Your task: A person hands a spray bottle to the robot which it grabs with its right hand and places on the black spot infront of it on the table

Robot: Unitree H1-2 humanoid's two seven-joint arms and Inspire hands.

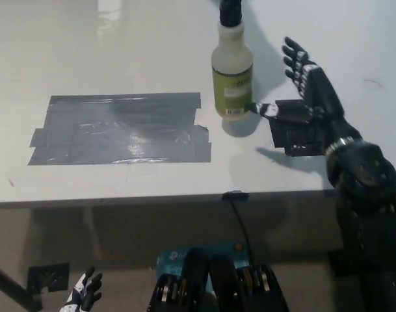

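A spray bottle (232, 71) with a white body, yellow-green label and black top stands upright near the table's far middle; its nozzle is cut off by the picture's top edge. My black right hand (306, 94) is open just to the bottle's right, palm toward it, thumb tip close to the bottle's base. It hovers over the small black square spot (295, 140), partly hiding it. My white left hand (84, 299) hangs below the table edge at the lower left.
A large grey-black taped rectangle (119, 128) covers the table's left middle. The white table's front edge (184, 197) runs across the picture, with a small black clip (232, 194) and a cable hanging from it.
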